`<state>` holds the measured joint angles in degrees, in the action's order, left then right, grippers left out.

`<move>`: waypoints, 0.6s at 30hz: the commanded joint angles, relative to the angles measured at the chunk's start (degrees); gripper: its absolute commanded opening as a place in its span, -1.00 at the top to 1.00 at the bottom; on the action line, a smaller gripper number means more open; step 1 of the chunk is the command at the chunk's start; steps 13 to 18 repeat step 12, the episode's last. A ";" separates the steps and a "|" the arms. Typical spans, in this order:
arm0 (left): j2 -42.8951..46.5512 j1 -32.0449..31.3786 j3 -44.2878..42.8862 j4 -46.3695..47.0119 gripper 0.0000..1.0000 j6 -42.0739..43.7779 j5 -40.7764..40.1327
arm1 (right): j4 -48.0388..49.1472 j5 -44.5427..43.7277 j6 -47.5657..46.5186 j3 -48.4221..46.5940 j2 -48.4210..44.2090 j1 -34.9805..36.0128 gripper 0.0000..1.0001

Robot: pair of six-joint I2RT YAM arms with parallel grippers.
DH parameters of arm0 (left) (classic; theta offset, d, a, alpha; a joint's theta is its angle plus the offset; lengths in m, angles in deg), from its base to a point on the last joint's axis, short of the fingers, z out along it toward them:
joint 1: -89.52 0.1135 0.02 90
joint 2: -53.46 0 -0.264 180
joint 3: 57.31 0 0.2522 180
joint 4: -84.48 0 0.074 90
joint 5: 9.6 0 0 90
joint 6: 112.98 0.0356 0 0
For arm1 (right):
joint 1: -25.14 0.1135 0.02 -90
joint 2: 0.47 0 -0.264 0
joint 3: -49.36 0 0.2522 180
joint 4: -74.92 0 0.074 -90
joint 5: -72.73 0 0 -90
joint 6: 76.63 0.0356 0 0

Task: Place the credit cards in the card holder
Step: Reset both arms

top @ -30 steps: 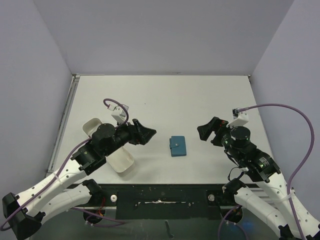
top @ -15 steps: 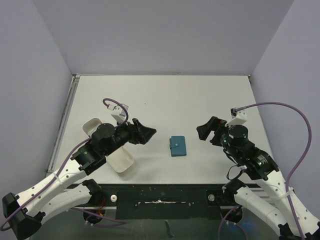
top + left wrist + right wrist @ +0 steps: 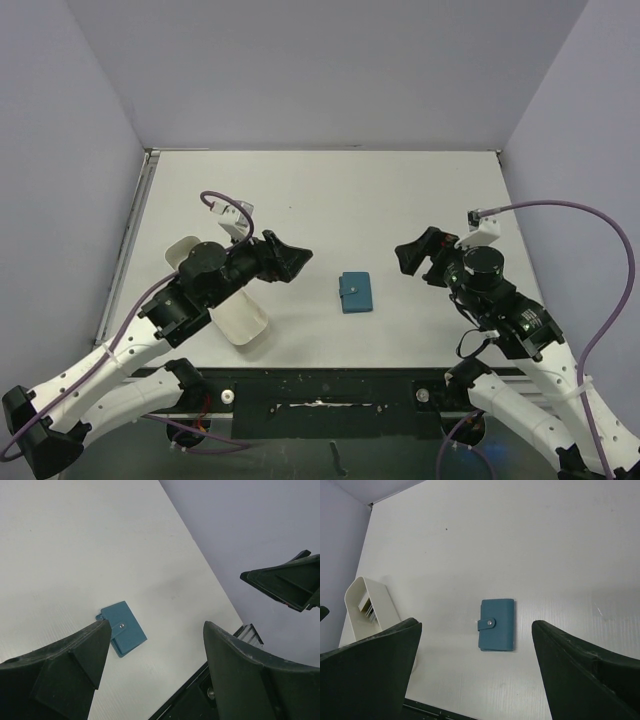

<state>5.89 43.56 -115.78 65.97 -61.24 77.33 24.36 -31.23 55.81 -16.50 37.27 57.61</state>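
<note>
The card holder [image 3: 354, 292] is a small teal wallet lying shut on the white table, strap snapped; it also shows in the left wrist view [image 3: 122, 628] and the right wrist view [image 3: 497, 625]. My left gripper [image 3: 296, 257] hovers open to its left, nothing between the fingers [image 3: 156, 624]. To the wallet's right, my right gripper [image 3: 412, 265] hangs wide open and empty [image 3: 476, 624]. Both are apart from the wallet. Pale credit cards [image 3: 368, 608] stand inside a white oblong tray [image 3: 380, 600].
The white tray [image 3: 240, 322] lies under my left arm at the table's left, partly hidden by it. Grey walls close the table at the back and both sides. A black rail [image 3: 320, 385] runs along the near edge.
My left gripper has drifted slightly toward the back of the table. The right wrist has turned a little. The wallet and tray have not moved.
</note>
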 commanded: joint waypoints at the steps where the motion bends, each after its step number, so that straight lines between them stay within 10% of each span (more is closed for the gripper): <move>1: 0.74 0.25 1.50 4.29 -0.49 -0.29 -1.11 | 2.85 -0.14 1.06 2.81 -0.46 0.32 -0.95; 18: 0.29 0.26 4.84 5.90 -0.50 -2.69 -1.74 | 5.15 1.35 1.85 7.89 -0.71 0.30 -0.95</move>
